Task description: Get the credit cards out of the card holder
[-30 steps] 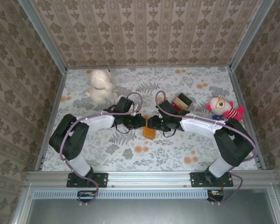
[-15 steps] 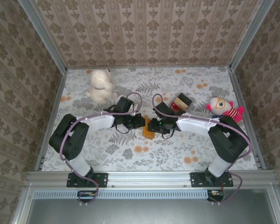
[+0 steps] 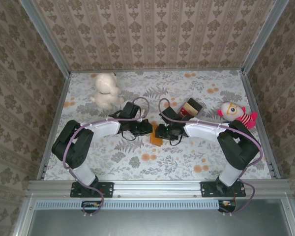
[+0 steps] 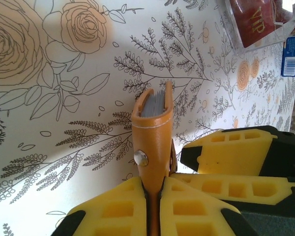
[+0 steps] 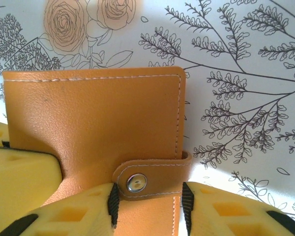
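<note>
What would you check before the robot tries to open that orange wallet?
1. Left hand clamped on the card holder: ok.
2. Right hand straddling the snap strap: ok.
3. Right hand's grip on the strap firm: not ok, the hand is part open.
4. Snap undone: not ok, it is fastened.
5. Credit cards visible between the grey pages: cannot tell.

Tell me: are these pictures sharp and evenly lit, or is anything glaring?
Left wrist view: wallet sharp, soft shadows on the cloth, glare on the clear plastic top right. Right wrist view: equally crisp, cloth washed out at the top. Top view: even, soft light.
</note>
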`<action>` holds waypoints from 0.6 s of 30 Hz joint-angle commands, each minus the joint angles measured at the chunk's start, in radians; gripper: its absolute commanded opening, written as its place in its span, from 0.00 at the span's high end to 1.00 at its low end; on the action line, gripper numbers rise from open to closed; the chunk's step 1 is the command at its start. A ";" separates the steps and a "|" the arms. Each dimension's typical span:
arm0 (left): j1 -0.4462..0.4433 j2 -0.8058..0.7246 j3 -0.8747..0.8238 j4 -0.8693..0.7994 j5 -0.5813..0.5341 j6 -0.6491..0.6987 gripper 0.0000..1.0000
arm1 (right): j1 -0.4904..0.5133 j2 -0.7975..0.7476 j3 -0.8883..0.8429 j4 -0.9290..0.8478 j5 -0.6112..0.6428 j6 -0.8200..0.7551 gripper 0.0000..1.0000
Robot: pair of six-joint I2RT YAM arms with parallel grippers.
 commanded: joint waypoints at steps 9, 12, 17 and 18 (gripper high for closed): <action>-0.009 -0.052 0.009 -0.132 -0.058 0.069 0.91 | -0.006 -0.054 -0.026 -0.142 0.287 0.059 0.70; -0.013 -0.053 0.009 -0.135 -0.069 0.066 0.92 | -0.007 -0.047 -0.010 -0.154 0.279 0.044 0.72; -0.021 -0.056 0.019 -0.133 -0.072 0.059 0.91 | -0.006 -0.065 -0.010 -0.085 0.119 -0.032 0.69; -0.024 -0.053 0.021 -0.132 -0.070 0.062 0.91 | -0.005 -0.065 -0.012 -0.044 0.052 -0.062 0.67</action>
